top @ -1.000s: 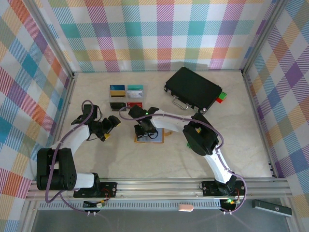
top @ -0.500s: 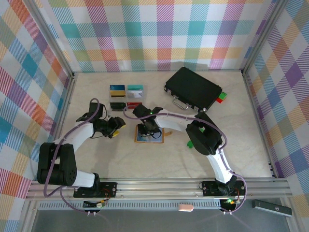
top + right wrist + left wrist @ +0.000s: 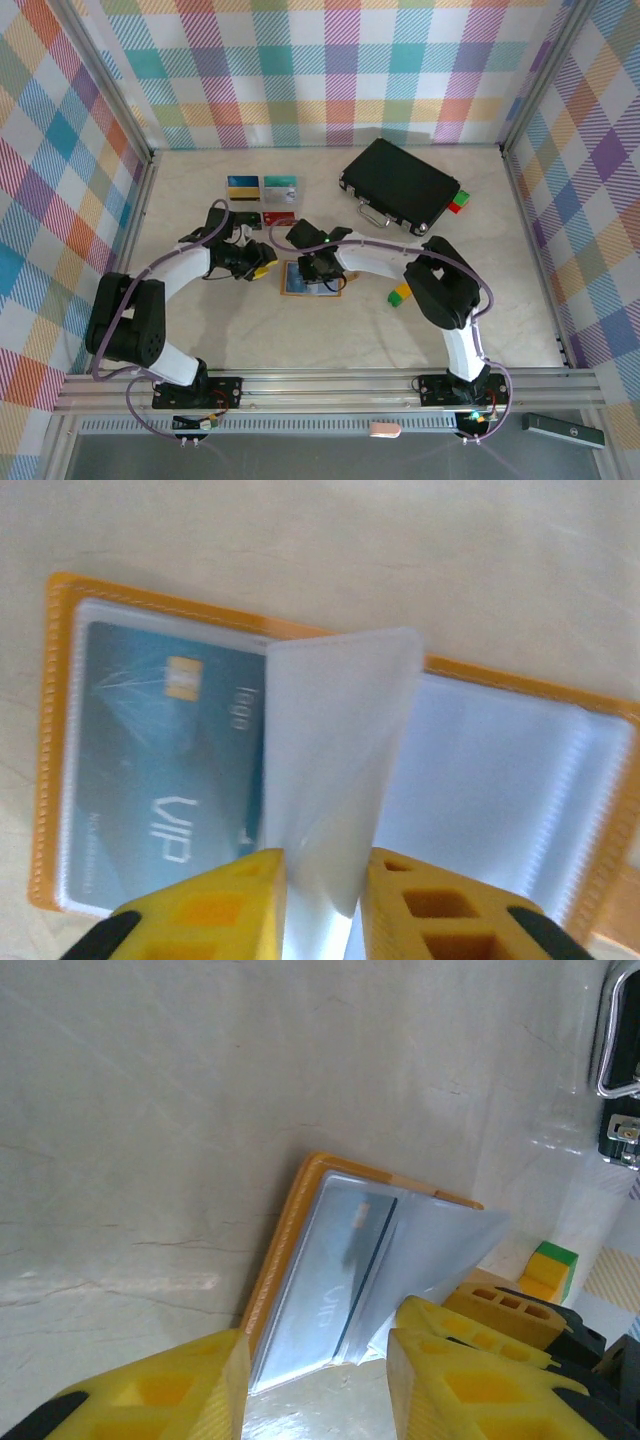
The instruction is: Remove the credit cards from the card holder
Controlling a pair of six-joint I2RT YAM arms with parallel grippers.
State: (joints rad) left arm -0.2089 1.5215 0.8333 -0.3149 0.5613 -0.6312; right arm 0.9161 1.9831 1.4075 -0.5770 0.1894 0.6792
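The orange-tan leather-look folding card holder (image 3: 296,290) lies open and flat on the pale marble-look table (image 3: 200,330), near the middle and between the two grippers. The right wrist view shows its orange stitched rim (image 3: 55,730) around clear grey-blue pockets. A teal credit card marked "VIP" (image 3: 160,770), with a gold chip, sits fully inside the left pocket. The right gripper (image 3: 318,272) stands over the holder with its yellow fingers set narrow. Between them is the lower edge of a clear plastic leaf (image 3: 335,740) of the holder, which stands up from the spine. The left wrist view shows the same leaf (image 3: 440,1250) raised off the pockets and running up to the right gripper's yellow fingers (image 3: 500,1315). The left gripper (image 3: 262,268) sits just beside the holder's left edge. Its yellow fingers (image 3: 170,1390) are part open with nothing between them, and the holder's near corner lies just ahead of the gap. Whether a finger touches the holder cannot be told. Four loose cards lie in a two-by-two group on the table behind the left gripper, apart from the holder: a blue-and-yellow card (image 3: 240,185), a teal and grey-white card (image 3: 280,184), a dark card (image 3: 243,216) and a red card (image 3: 280,217). A large black hard case with a metal handle (image 3: 400,185) lies at the far right. A small green-and-yellow block (image 3: 400,293) rests beside the right arm, right of the holder.
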